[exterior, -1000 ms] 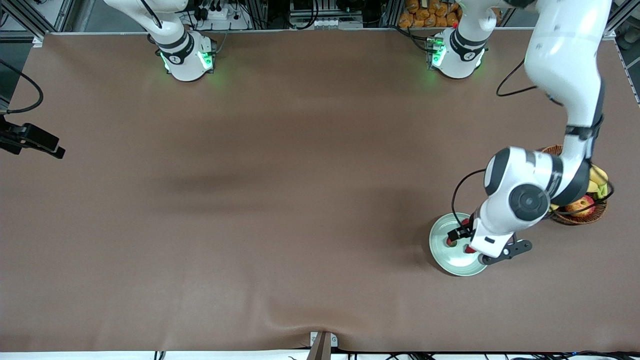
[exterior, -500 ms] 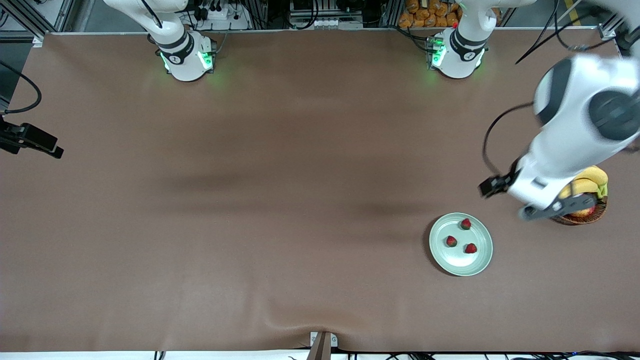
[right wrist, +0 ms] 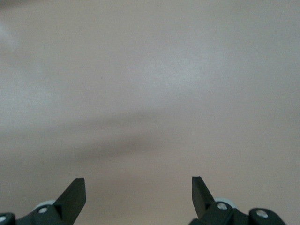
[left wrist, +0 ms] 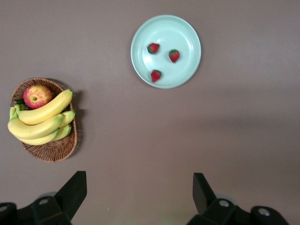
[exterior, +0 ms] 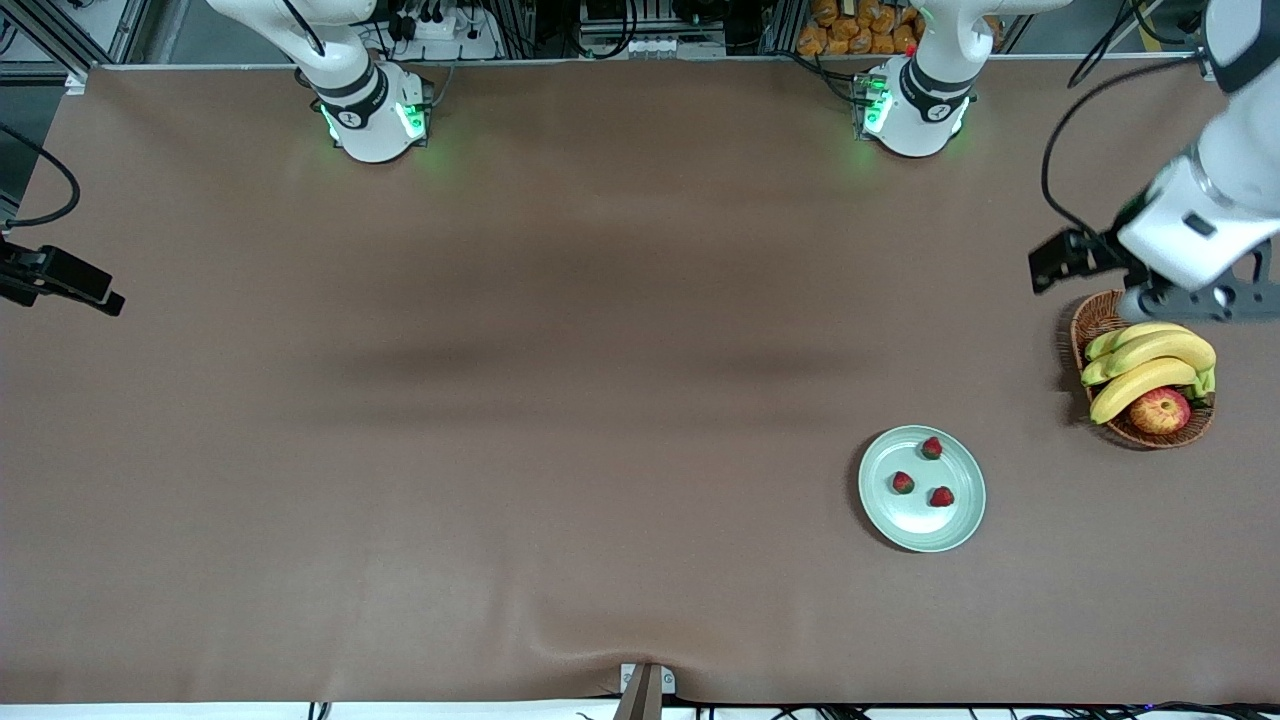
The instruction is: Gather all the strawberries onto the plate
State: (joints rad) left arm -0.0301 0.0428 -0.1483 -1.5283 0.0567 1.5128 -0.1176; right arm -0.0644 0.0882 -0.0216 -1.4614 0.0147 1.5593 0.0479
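Observation:
Three strawberries (exterior: 932, 447) (exterior: 903, 483) (exterior: 941, 496) lie apart from each other in the pale mint-green plate (exterior: 915, 522). The left wrist view also shows the strawberries (left wrist: 153, 48) (left wrist: 174, 55) (left wrist: 156, 75) in the plate (left wrist: 183, 36). My left gripper (left wrist: 139, 193) is open and empty, high in the air over the table beside the wicker basket, well away from the plate. My right gripper (right wrist: 139, 193) is open and empty over bare brown table; it shows at the left edge of the front view.
A brown wicker basket (exterior: 1098, 322) with bananas (exterior: 1150, 362) and a red-yellow apple (exterior: 1160, 411) stands at the left arm's end of the table; it also shows in the left wrist view (left wrist: 52, 153). My black right gripper is at the right arm's end.
My left gripper has risen off the plate and swung up toward the basket. All three strawberries now lie uncovered in the plate. The right arm has not visibly moved.

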